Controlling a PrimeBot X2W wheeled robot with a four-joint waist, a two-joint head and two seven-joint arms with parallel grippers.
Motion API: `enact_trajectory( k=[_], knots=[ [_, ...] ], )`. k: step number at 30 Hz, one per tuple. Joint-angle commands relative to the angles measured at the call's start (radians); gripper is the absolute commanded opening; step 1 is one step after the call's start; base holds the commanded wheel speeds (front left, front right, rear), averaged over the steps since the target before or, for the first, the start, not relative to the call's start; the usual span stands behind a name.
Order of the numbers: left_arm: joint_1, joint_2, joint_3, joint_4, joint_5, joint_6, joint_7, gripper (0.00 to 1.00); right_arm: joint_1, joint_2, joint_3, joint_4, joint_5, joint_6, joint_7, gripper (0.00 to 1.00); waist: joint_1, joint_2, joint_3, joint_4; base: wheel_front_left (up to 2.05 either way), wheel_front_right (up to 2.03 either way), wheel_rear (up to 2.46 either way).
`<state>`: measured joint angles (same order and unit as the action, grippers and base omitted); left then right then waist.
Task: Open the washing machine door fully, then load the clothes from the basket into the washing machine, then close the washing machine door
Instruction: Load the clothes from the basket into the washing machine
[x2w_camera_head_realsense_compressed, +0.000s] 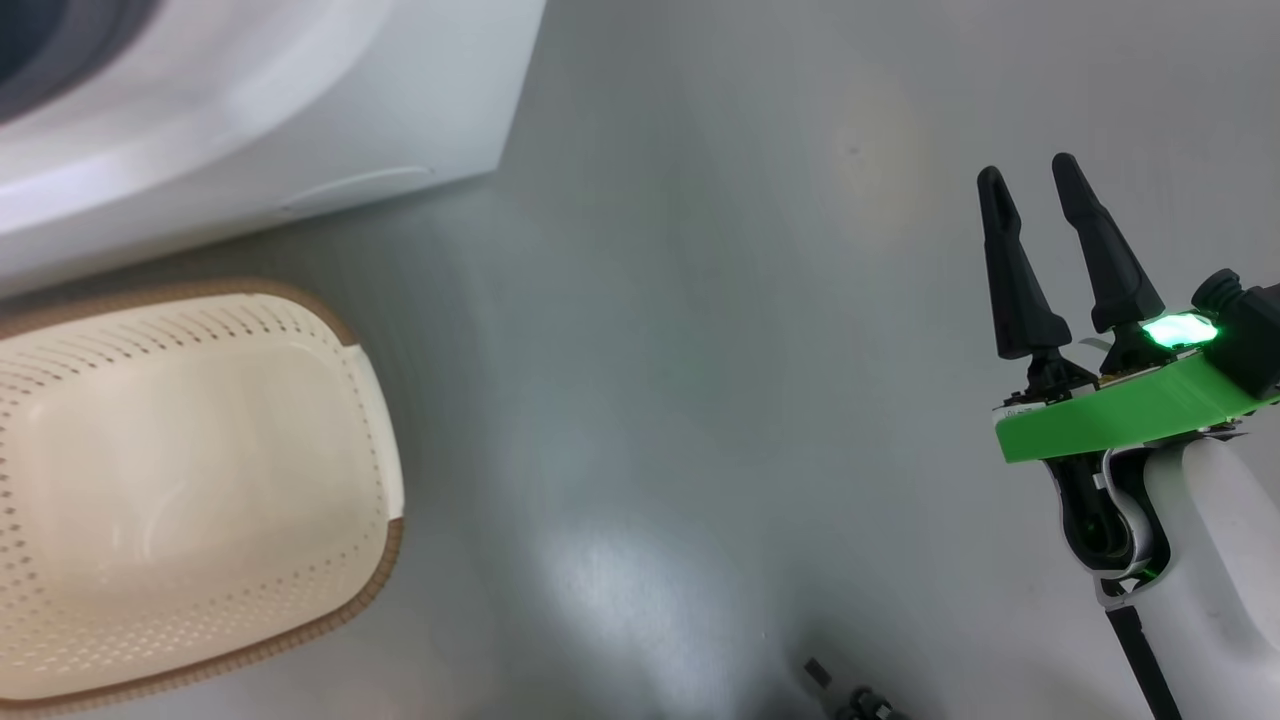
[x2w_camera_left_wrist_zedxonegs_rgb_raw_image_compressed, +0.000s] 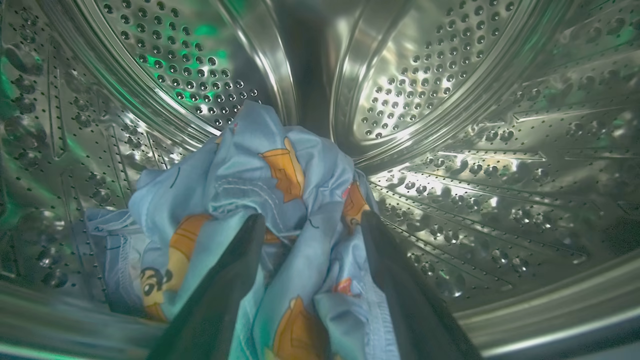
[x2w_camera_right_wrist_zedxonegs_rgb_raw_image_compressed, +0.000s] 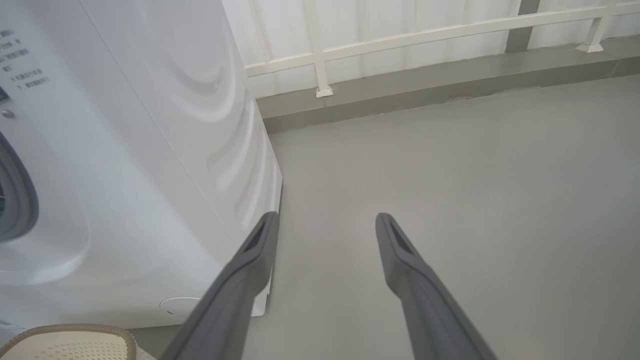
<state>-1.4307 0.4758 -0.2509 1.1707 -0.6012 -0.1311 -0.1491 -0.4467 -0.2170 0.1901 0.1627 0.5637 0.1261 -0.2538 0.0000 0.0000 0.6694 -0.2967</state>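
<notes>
Grey floor (x2w_camera_head_realsense_compressed: 650, 350) is stretching between the white washing machine (x2w_camera_head_realsense_compressed: 300, 100) and the cream basket (x2w_camera_head_realsense_compressed: 150, 330), whose visible inside is showing no garments. Deep in the steel drum (x2w_camera_left_wrist_zedxonegs_rgb_raw_image_compressed: 450, 75), the left gripper (x2w_camera_left_wrist_zedxonegs_rgb_raw_image_compressed: 312, 217) is pointing at the blue printed clothes (x2w_camera_left_wrist_zedxonegs_rgb_raw_image_compressed: 250, 165), its fingers standing apart with fabric bunched loosely between them, so the load appears to be lying free rather than carried. Off to the side, the right gripper (x2w_camera_head_realsense_compressed: 1028, 170) is hanging spread and unloaded over bare floor, likely parked clear so the loading arm has room.
</notes>
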Motion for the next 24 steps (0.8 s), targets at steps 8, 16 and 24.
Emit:
enact_trajectory(
  k=[8, 16, 24],
  knots=[
    [0.179, 0.003, -0.03, -0.047, -0.069, 0.0, -0.072, 1.0, 0.026, -0.026, 0.029, 0.002, 0.0, 0.005, -0.008, 1.0, 0.0, 0.0, -0.165, 0.045, 0.0, 0.0, 0.0],
    [0.392, -0.044, -0.031, -0.135, -0.12, 0.0, -0.11, 1.0, 0.061, -0.047, 0.044, 0.03, 0.001, 0.005, -0.008, 1.0, 0.0, 0.0, -0.326, 0.085, 0.0, 0.0, 0.0],
    [0.576, -0.073, -0.009, -0.267, -0.129, 0.001, -0.112, 1.0, 0.091, -0.067, 0.062, 0.055, 0.007, 0.005, -0.008, 1.0, 0.0, 0.0, -0.436, 0.131, 0.0, 0.0, 0.0]
  ],
)
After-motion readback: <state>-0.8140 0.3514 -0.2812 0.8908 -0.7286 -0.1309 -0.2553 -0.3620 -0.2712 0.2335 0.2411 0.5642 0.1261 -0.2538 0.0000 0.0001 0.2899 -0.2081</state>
